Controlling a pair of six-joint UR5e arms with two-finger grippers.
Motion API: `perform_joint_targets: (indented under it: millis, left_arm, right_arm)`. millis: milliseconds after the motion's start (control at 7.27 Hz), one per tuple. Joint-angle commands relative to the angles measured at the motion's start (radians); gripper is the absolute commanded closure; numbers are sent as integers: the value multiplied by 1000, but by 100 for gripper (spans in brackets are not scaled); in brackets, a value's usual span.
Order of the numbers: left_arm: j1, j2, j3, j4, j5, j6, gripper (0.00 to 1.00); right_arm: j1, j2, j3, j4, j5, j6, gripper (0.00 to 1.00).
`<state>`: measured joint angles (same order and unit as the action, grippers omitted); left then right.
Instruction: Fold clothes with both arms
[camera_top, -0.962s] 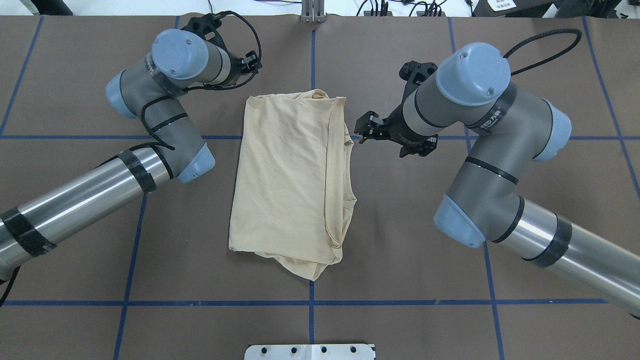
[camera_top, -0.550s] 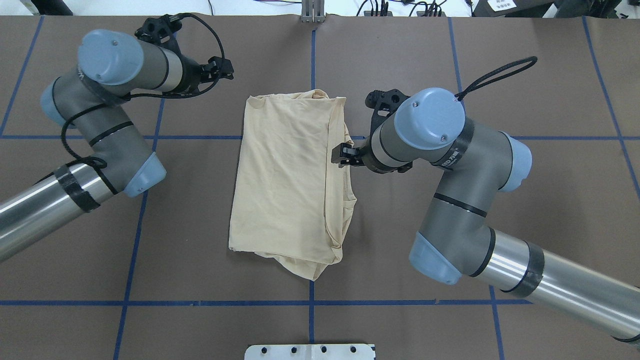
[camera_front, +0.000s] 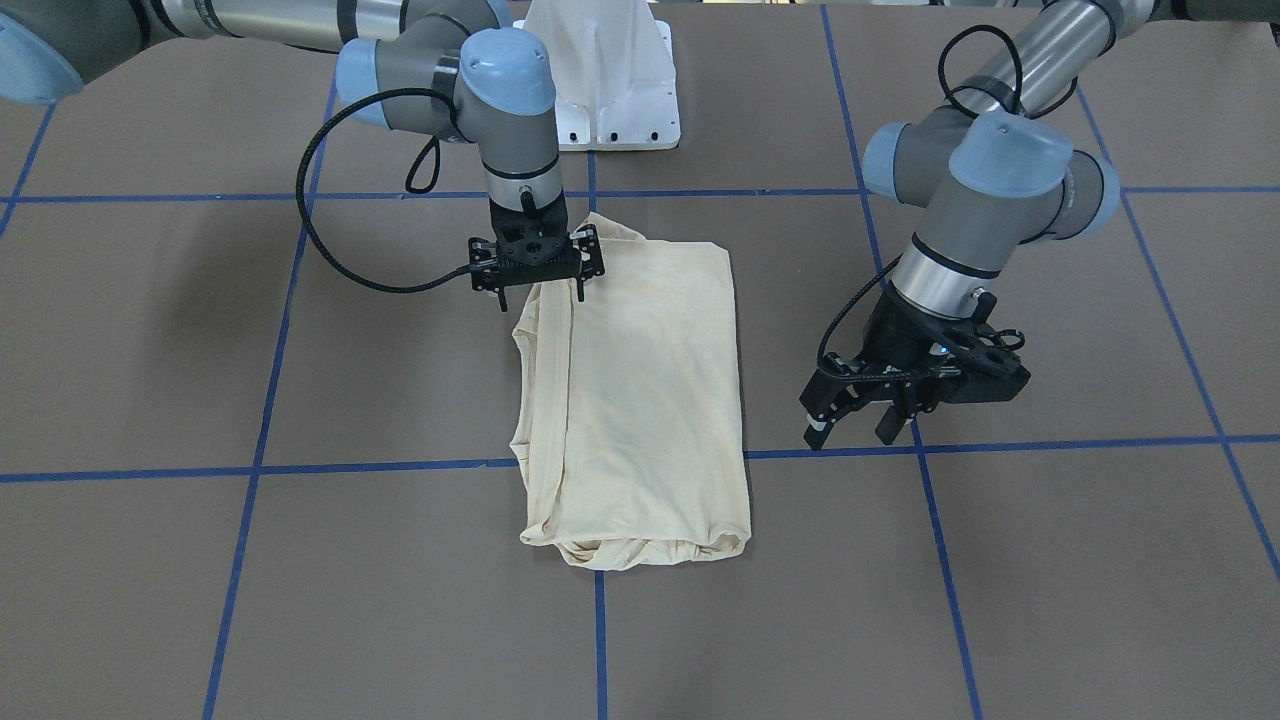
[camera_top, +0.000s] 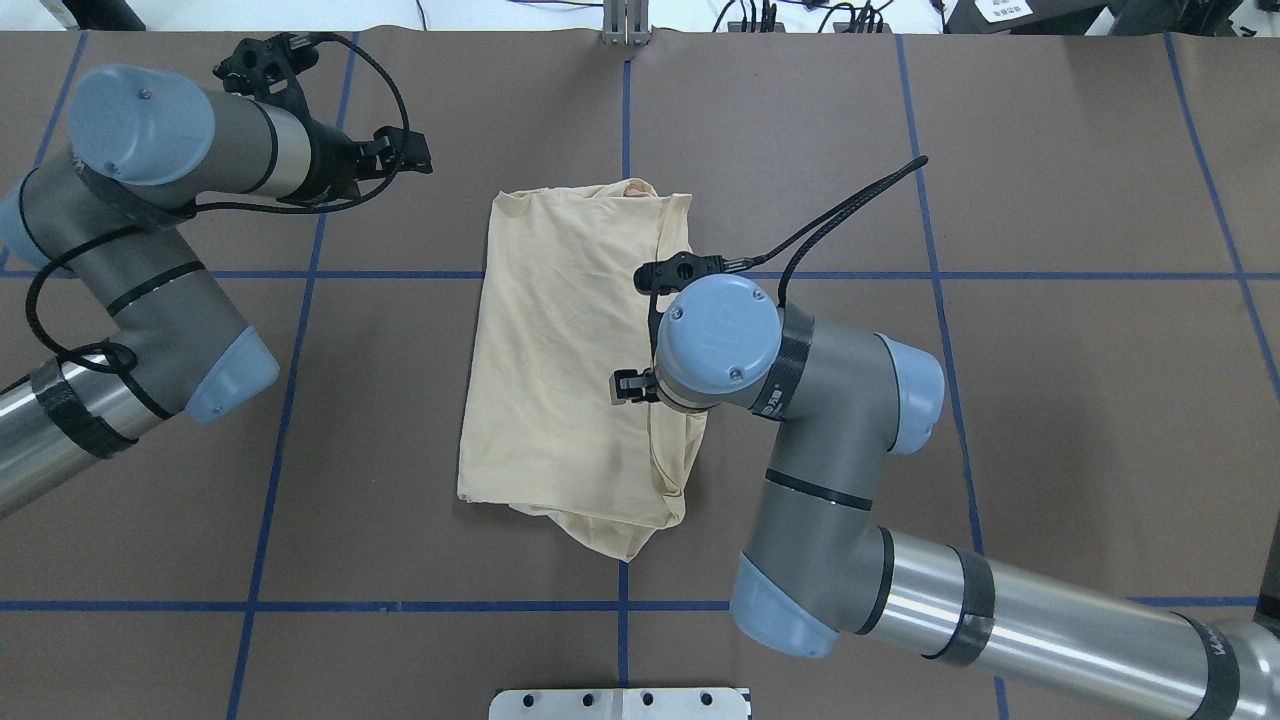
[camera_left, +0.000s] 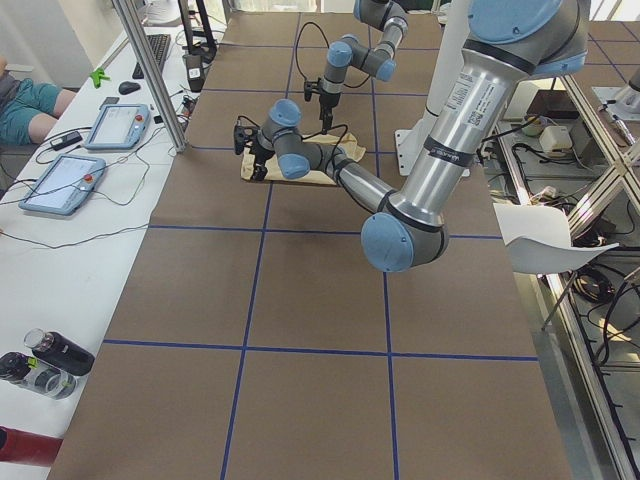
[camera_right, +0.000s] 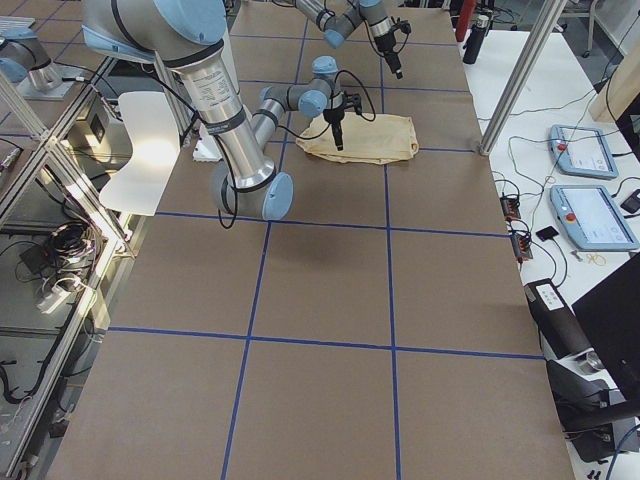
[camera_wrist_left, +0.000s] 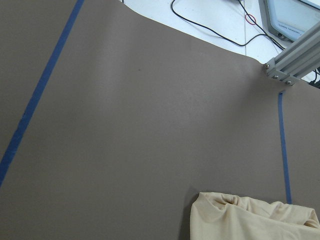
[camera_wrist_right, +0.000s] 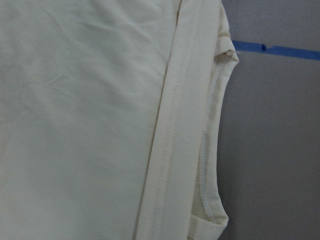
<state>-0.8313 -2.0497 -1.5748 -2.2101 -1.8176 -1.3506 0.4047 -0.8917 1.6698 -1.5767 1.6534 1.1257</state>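
Note:
The clothes, one cream-yellow shirt (camera_top: 570, 360), lie folded into a long rectangle mid-table, print hidden; the shirt (camera_front: 640, 400) has a bunched far end. My right gripper (camera_front: 541, 293) points straight down over the shirt's right edge near the robot-side end, open, fingers astride the doubled hem. Its wrist camera fills with that hem (camera_wrist_right: 170, 150). From overhead the right arm's wrist (camera_top: 715, 340) covers it. My left gripper (camera_front: 850, 432) hovers open and empty above bare table, well off the shirt's left side (camera_top: 405, 155). The left wrist view catches only a shirt corner (camera_wrist_left: 250, 217).
Brown table cover with blue tape grid lines (camera_top: 620, 605). The white pedestal base (camera_front: 600, 80) stands at the robot's side. An aluminium post (camera_top: 625, 25) and cables sit at the far edge. Operator pendants (camera_left: 115, 125) lie on a side table.
The right arm swung over the shirt and along its right edge toward the robot, gripper turning downward. The left arm drew back to the left, away from the shirt.

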Motion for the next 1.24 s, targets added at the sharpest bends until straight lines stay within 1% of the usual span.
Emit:
perform_joint_targets:
  millis: [0, 275, 412, 687, 1100]
  left_arm:
    - [1, 3, -4, 1, 0, 1, 0]
    - [1, 3, -4, 1, 0, 1, 0]
    - [3, 3, -2, 1, 0, 1, 0]
    - [5, 3, -4, 1, 0, -4, 0]
    - [6, 2, -2, 1, 0, -8, 0]
  right_arm:
    - [-52, 2, -37, -20, -30, -33, 0]
    - [-58, 5, -59, -20, -21, -38, 0]
    - [-58, 7, -59, -38, -18, -38, 0]
    - [-57, 14, -39, -130, -17, -61, 0]
    - [-43, -9, -19, -172, -9, -88, 0]
